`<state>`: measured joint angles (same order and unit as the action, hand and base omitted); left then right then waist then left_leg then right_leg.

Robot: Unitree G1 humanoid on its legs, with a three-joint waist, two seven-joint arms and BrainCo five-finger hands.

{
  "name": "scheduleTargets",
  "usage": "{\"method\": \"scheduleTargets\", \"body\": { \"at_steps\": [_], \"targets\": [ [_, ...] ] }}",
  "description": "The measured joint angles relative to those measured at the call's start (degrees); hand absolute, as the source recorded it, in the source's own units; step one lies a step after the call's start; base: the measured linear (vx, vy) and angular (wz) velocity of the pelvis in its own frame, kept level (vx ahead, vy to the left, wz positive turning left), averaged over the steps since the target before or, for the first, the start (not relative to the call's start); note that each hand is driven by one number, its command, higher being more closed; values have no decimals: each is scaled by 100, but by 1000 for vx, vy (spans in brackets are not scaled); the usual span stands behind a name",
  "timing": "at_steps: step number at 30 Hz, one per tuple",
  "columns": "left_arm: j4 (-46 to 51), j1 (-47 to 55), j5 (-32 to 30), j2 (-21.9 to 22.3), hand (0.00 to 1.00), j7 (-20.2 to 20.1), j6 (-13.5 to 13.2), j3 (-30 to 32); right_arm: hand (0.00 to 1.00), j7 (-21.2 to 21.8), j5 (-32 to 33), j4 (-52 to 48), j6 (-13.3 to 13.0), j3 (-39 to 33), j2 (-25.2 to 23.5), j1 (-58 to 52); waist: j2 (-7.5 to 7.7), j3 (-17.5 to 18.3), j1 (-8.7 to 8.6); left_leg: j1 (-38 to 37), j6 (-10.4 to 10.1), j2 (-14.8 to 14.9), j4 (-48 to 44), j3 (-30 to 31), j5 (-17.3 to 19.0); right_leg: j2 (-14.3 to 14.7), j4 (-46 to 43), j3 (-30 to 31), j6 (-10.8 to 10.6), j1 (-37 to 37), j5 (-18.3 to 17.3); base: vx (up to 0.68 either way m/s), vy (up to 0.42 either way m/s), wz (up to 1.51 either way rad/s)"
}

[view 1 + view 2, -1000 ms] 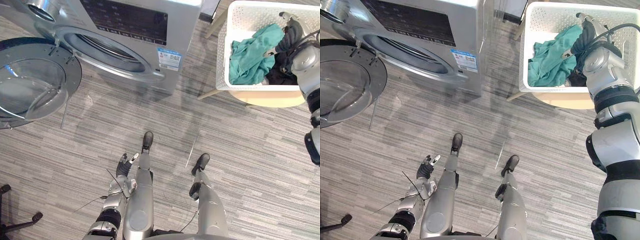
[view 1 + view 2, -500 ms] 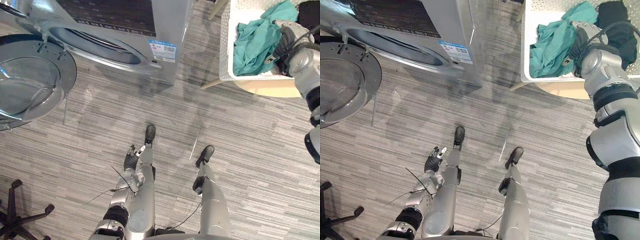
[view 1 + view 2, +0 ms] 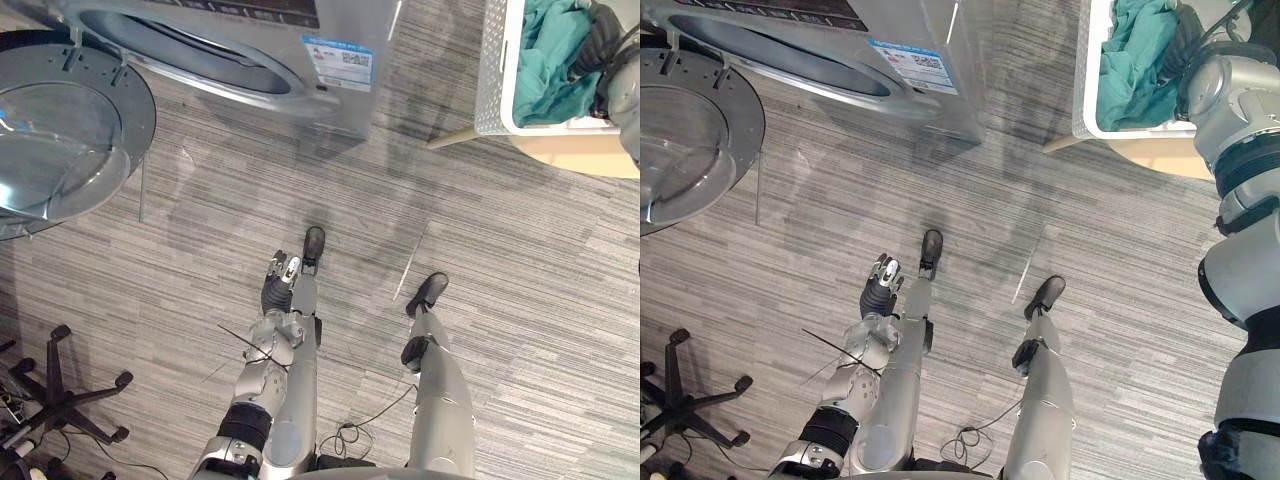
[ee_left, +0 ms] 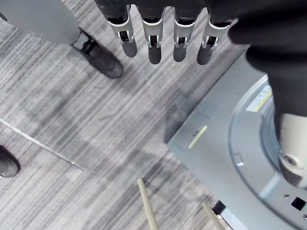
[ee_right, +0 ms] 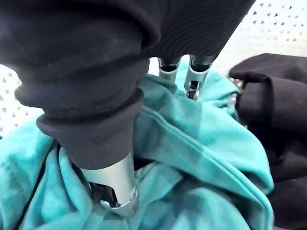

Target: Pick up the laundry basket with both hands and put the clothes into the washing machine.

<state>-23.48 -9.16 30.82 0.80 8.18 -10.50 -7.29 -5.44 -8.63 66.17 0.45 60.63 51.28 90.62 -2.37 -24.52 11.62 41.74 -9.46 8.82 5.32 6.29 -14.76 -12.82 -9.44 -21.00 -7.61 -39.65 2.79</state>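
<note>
Right wrist view puts the right hand (image 5: 112, 177) down in the teal cloth (image 5: 201, 158), whose folds rise round it; whether it is clamped on the cloth I cannot tell; a black garment (image 5: 268, 105) lies just beside the teal one, touching it. Both lie in the white perforated basket (image 3: 492, 80), which stands on a pale stool (image 3: 580, 152) at the robot's front right; one wooden leg (image 3: 455, 137) slants out from under it toward the washer (image 3: 330, 90). The left hand (image 3: 272, 292) hangs low near the floor (image 3: 520, 280), well apart from the basket; its fingers (image 4: 154, 48) are straight and spread apart, holding nothing. The washer stands at the front left, beside the stool with a strip of floor between them; its round door (image 3: 70, 130) is swung wide open to the left of the drum mouth (image 3: 200, 45). A black chair base (image 3: 60, 395) sits on the floor at the robot's far left, well apart from the washer.
</note>
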Motion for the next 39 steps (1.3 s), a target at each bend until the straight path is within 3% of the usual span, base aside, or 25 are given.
{"method": "scheduleTargets", "body": {
  "at_steps": [1,11,23,27,33,39],
  "targets": [
    [57,87,0,27,0,-42,-1,-1,100,0,0,5,1,-7,-5,-2,-2,1,-1,5,-82,-16,0,7,-56,-44,-99,-32,0,-11,-72,18,-34,16],
    [36,229,-34,152,0,-31,15,74,100,-220,3,-39,8,-949,-135,-473,-5,3,18,-302,-75,14,-2,16,-64,-140,-540,-73,75,85,-281,0,-20,2],
    [-75,401,-596,88,0,121,76,42,100,-1375,8,-1167,237,-3813,-258,-1200,-7,6,-194,-1555,-90,101,-1,-134,-30,-208,-1214,-1,185,978,-719,-43,-70,1],
    [113,435,-958,-175,0,186,118,-230,100,-1676,7,-1783,252,-4802,-359,-1445,-9,30,-345,-2010,-33,84,0,-215,73,-167,-1278,59,125,1365,-803,-55,-39,-1],
    [705,693,-1324,-393,0,140,133,-641,100,-1867,0,-2108,261,-5673,-417,-2017,-2,507,-399,-2497,-6,100,0,-269,191,-87,-1068,117,121,1884,-775,28,-37,-4],
    [1321,1076,-1982,-573,0,62,154,-844,100,-1988,-88,-3207,236,-6307,-584,-3242,53,1252,-659,-3126,68,147,2,-634,527,149,-111,411,8,2680,-404,104,3,-29]
  ]
}}
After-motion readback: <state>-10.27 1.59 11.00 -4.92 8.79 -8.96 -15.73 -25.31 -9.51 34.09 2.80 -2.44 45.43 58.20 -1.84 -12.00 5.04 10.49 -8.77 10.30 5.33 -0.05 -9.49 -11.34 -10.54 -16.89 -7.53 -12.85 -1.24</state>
